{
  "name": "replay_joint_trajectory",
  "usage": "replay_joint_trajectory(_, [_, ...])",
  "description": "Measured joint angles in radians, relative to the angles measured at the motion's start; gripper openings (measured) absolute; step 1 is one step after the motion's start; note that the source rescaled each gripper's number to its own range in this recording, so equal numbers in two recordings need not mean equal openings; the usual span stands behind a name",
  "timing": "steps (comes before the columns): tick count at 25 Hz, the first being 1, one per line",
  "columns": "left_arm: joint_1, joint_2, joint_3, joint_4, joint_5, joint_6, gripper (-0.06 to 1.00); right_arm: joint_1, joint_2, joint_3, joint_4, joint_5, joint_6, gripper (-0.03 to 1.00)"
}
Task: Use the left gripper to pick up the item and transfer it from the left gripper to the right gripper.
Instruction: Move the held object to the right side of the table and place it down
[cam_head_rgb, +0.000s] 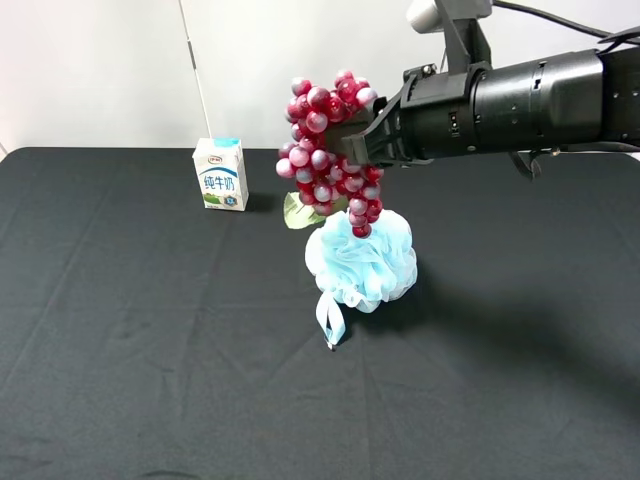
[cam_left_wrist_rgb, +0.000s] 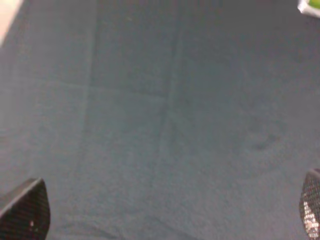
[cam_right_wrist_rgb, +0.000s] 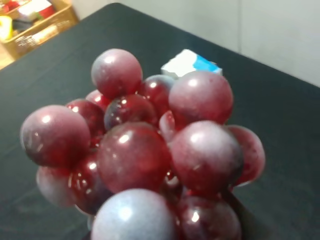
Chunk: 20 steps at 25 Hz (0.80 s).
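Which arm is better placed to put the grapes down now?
Right. The right gripper grips the grapes in the air; the left gripper is open over bare cloth.

Soft light is glinting on the grapes (cam_right_wrist_rgb: 135, 155); the left wrist view's tablecloth (cam_left_wrist_rgb: 165, 125) is looking dim and blurred.

Right arm (cam_head_rgb: 540, 100): thick black cylinder with a slightly glossy shell. Faint ring seams and a few small pale dots mark the barrel.

Grey-white module (cam_head_rgb: 440, 12): rounded, mounted on top on a dark grey bracket.

Cables (cam_head_rgb: 560, 22): thin and black, along the upper side.

Right gripper (cam_head_rgb: 362, 140): black and angular, with slanted struts narrowing toward the front.

Left gripper (cam_left_wrist_rgb: 168, 209): only its fingertips (cam_left_wrist_rgb: 25, 210) show. They are black and rounded with a fine woven mesh texture, and one carries a pale speck.
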Motion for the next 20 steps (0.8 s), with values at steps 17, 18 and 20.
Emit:
replay_joint_trajectory(17, [0.116,-0.079,0.0,-0.001,0.002,0.0,1.0,-0.066,-0.077,-0.113,-0.613,-0.048,0.676,0.0])
replay_joint_trajectory(18, [0.116,-0.079,0.0,-0.001,0.002,0.0,1.0,-0.09,-0.077,-0.115,-0.684,-0.033,0.74,0.0])
replay_joint_trajectory(20, [0.116,-0.079,0.0,-0.001,0.002,0.0,1.0,-0.139,-0.077,-0.116,-0.8,-0.002,0.873,0.0])
